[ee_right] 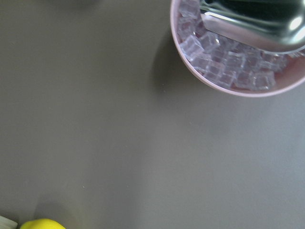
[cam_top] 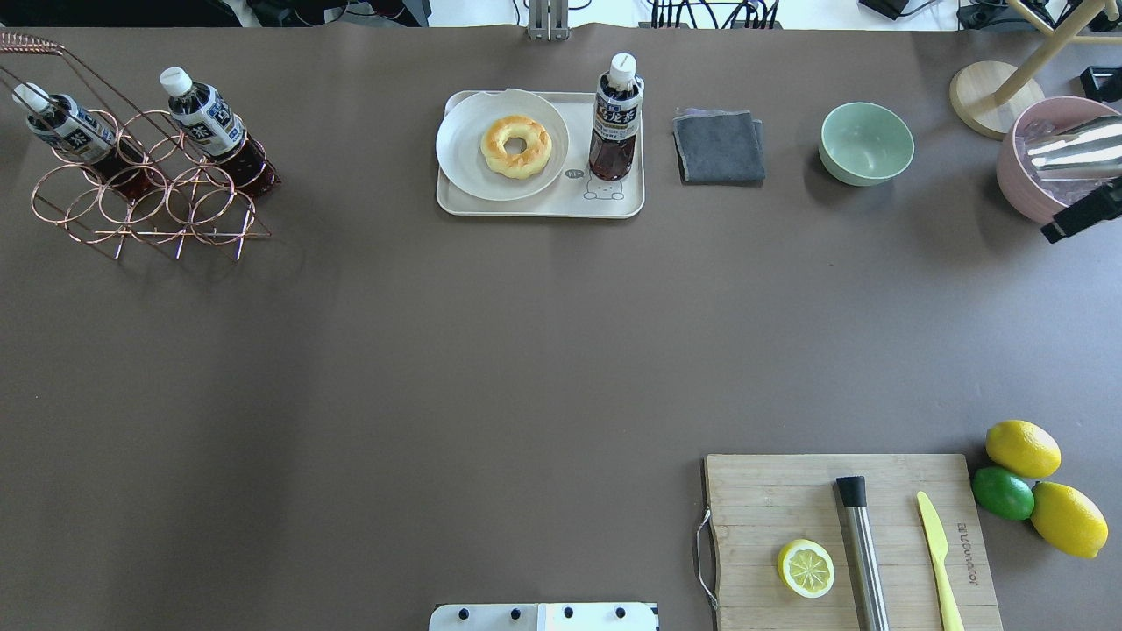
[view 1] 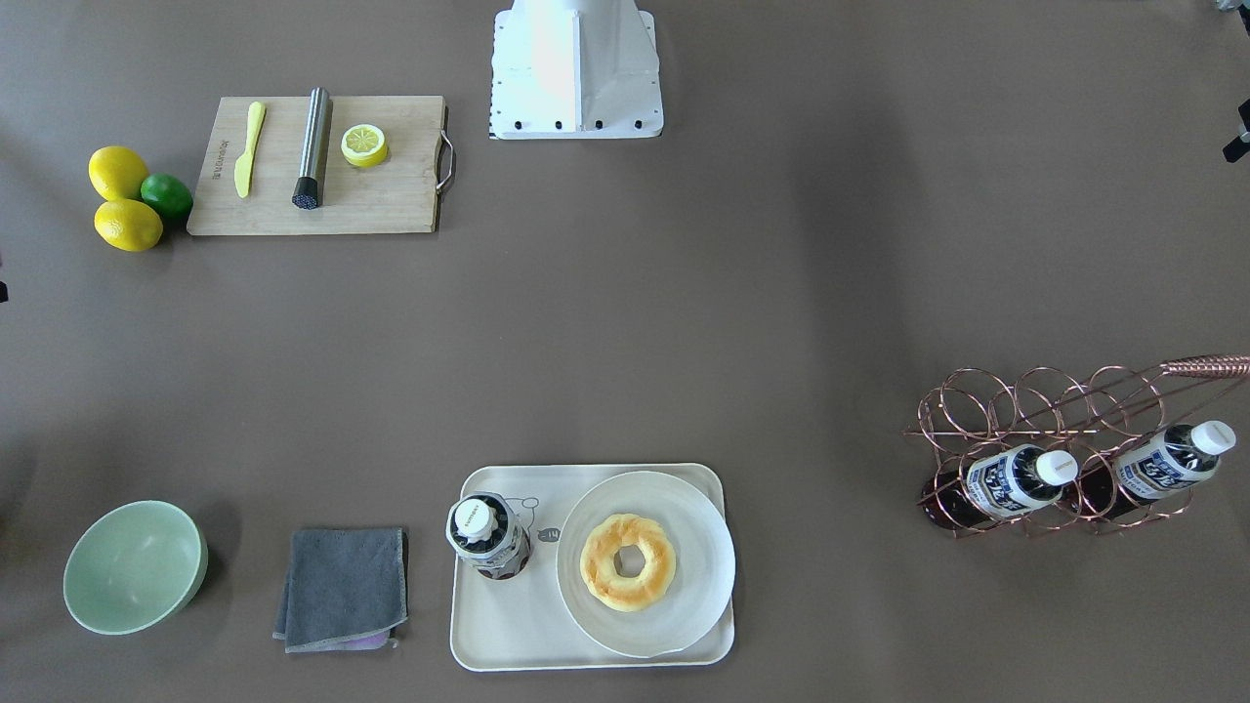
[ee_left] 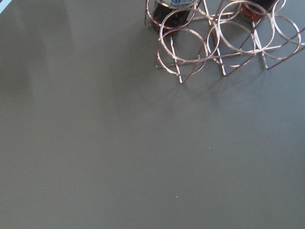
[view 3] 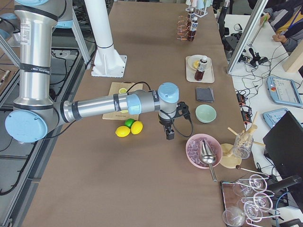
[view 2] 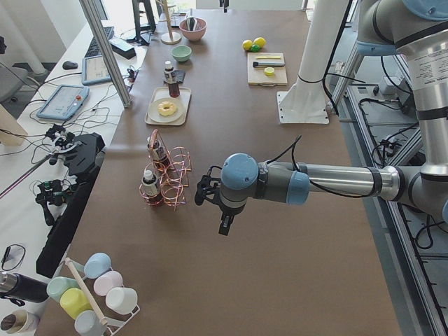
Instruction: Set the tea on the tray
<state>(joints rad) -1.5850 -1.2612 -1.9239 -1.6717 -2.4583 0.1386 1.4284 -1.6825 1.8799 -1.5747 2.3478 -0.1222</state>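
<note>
Overhead exterior: one tea (cam_top: 615,118) was seen upright on the one tray (cam_top: 526,209) beside one plate (cam_top: 456,145); two bottles (cam_top: 210,118) were held in one rack (cam_top: 149,208). The jaws of the left gripper (view 2: 225,225) and right gripper (view 3: 169,134) were spread

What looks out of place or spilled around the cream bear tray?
Nothing spilled: the brown tea bottle stands upright on the cream tray. Only the round white plate seems notched at its rim.
</note>
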